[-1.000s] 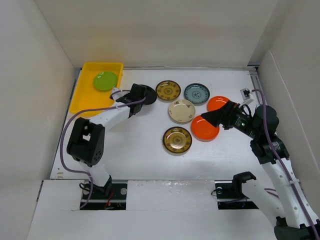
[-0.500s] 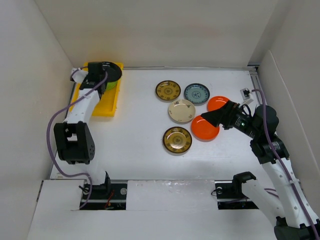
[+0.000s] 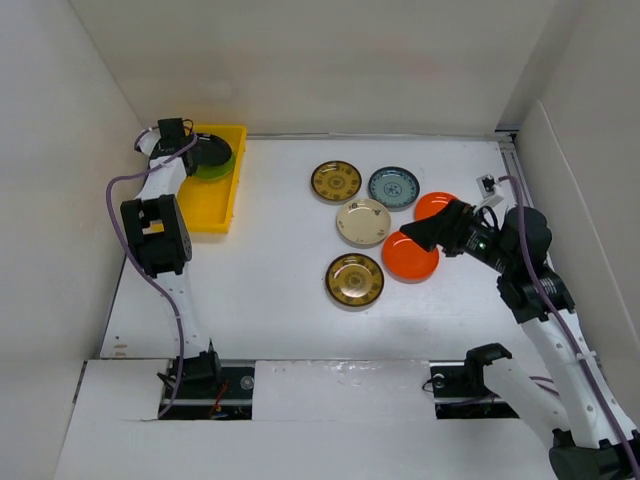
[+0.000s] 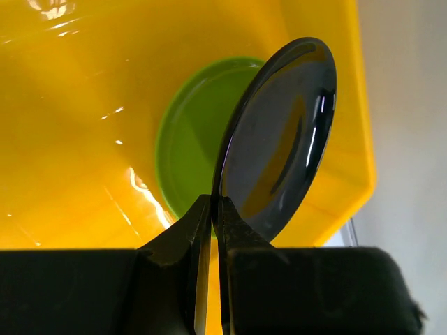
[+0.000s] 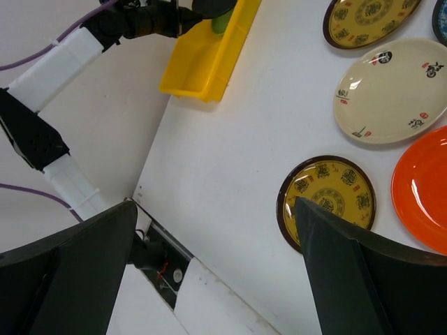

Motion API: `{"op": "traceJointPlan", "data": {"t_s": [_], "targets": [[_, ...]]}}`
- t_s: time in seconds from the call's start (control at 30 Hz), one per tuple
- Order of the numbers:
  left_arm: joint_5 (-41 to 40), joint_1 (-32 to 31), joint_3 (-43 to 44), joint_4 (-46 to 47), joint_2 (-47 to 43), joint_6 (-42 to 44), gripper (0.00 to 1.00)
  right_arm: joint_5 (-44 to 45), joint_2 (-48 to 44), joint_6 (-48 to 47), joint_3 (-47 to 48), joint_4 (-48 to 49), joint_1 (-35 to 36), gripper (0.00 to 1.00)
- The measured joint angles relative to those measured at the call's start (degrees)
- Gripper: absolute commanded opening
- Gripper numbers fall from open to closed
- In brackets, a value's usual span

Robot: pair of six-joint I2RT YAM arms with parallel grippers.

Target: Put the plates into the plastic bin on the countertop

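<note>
One glossy black plate, tilted on edge, is clamped by its rim in the left hand over the lime green plate, which lies in the smooth yellow bin at the surface's far-left corner. Well apart, the right hand, fingers spread, hovers above an orange plate just beside the cream plate.
</note>
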Motion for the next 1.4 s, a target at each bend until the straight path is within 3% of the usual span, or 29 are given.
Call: {"op": "traceJointPlan", "data": {"t_s": [0.03, 0.07, 0.1, 0.13, 0.33, 0.53, 0.6, 0.83, 1.0, 1.2, 1.33, 1.4], "targets": [[0.31, 0.17, 0.07, -0.24, 0.35, 0.2, 0.0, 0.04, 0.11, -0.09, 0.0, 0.02, 0.0, 1.0], [0.46, 0.26, 0.09, -0.63, 0.52, 0.35, 0.11, 0.04, 0.42, -0.13, 0.0, 0.0, 0.0, 1.0], [0.66, 0.33, 0.31, -1.09, 0.52, 0.57, 0.33, 0.11, 0.66, -0.15, 0.0, 0.0, 0.0, 1.0], [0.83, 0.33, 0.74, -1.38, 0.59, 0.9, 0.63, 0.13, 0.9, -0.15, 0.0, 0.0, 0.0, 1.0], [1.84, 0.2, 2.1, -0.33, -0.76, 0.83, 1.0, 0.2, 1.11, -0.15, 0.15, -0.26, 0.0, 1.0], [5.77, -1.22, -4.13, 0.7, -9.44, 4.2, 1.0, 1.68, 1.05, -1.18, 1.31, -0.85, 0.0, 1.0], [7.21, -4.33, -11.56, 1.88, -17.2, 6.21, 1.0, 2.49, 1.05, -1.44, 1.42, -1.09, 0.0, 1.0], [15.85, -26.62, -46.14, 17.2, -38.64, 12.92, 1.0, 2.97, 1.07, -2.01, 1.42, -1.68, 0.2, 1.0], [20.94, -37.0, -62.45, 24.13, -37.68, 14.32, 1.0, 2.82, 0.76, -2.93, 1.42, -2.36, 0.42, 1.0], [22.23, -41.16, -68.78, 34.36, -37.62, 13.2, 0.96, 2.78, -1.03, -3.15, 1.42, -3.15, 0.42, 1.0], [21.29, -45.94, -68.91, 36.87, -36.39, 12.79, 0.79, 2.78, -2.38, -3.15, 1.42, -3.43, 0.42, 1.0], [21.22, -47.74, -68.89, 38.21, -35.17, 12.31, 0.56, 2.78, -3.06, -3.1, 1.42, -3.52, 0.42, 1.0]]}}
